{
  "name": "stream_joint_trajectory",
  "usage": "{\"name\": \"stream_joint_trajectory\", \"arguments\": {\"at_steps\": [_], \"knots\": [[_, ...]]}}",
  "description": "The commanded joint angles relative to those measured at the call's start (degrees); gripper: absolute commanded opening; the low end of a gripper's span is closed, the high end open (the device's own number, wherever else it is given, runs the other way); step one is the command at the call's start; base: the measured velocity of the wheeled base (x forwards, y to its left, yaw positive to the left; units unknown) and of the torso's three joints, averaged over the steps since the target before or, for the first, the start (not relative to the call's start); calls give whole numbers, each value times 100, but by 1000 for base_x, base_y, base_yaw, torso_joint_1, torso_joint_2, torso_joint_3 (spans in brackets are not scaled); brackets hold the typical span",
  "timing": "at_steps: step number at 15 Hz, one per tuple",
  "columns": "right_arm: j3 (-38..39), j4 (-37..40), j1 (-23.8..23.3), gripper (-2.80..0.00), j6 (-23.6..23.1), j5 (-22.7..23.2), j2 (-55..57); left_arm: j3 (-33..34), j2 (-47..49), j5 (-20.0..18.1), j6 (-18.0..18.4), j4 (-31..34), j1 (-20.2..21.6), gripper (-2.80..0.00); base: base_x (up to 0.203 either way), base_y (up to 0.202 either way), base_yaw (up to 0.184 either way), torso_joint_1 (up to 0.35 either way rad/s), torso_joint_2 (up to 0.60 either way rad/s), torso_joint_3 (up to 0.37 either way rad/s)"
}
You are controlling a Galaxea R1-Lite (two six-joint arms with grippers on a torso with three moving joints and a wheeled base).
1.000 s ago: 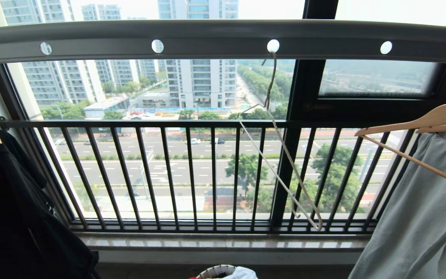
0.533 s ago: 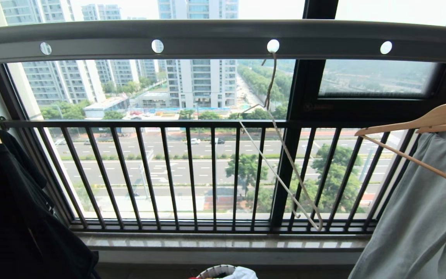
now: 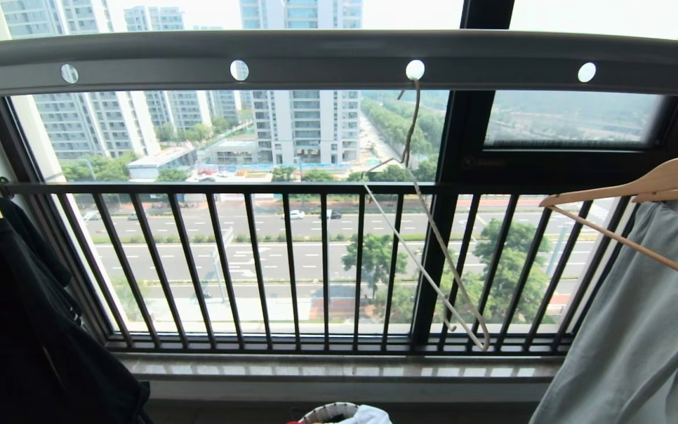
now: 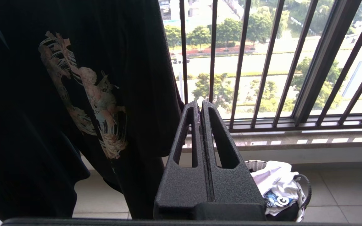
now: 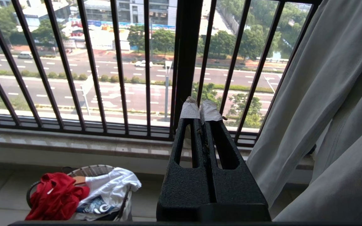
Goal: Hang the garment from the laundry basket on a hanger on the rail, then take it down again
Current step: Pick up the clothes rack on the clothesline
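Garment (image 5: 55,196) seemingly unmoved in laundry basket (image 5: 31,191); left gripper (image 4: 200,105), right gripper (image 5: 200,108) together, empty.

A red garment (image 5: 55,196) and a white garment with dark-blue print (image 5: 105,191) fill the white woven laundry basket (image 5: 88,171).

My head camera faces the balcony railing (image 3: 256,265) straight on beneath the rail (image 3: 327,59), while my two wrist cameras look along my fingers at that same railing from lower down, both sharing the laundry basket (image 5: 83,172) on the floor.
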Motion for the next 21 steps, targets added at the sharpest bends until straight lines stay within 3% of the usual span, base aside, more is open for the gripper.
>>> {"name": "stream_joint_trajectory", "arguments": {"at_steps": [1, 7, 14, 18, 21], "knots": [[-403, 112, 2, -280, -10, -18, 36, 1, 0, 0, 2, 2, 0, -280, 0, 0, 0, 0, 0, 0], [-2188, 659, 2, -280, -2, 286, 1744, 1, 0, 0, 2, 2, 0, -280, 0, 0, 0, 0, 0, 0], [-3855, 770, 2, -280, 156, 1107, 3815, 1, 0, 0, 2, 2, 0, -280, 0, 0, 0, 0, 0, 0], [-4704, 1537, 27, -280, 564, 1821, 4676, 1, 0, 0, 2, 2, 0, -280, 0, 0, 0, 0, 0, 0], [-5072, 1617, 640, -280, 907, 1880, 5148, 1, 0, 0, 2, 2, 0, -280, 0, 0, 0, 0, 0, 0]]}}
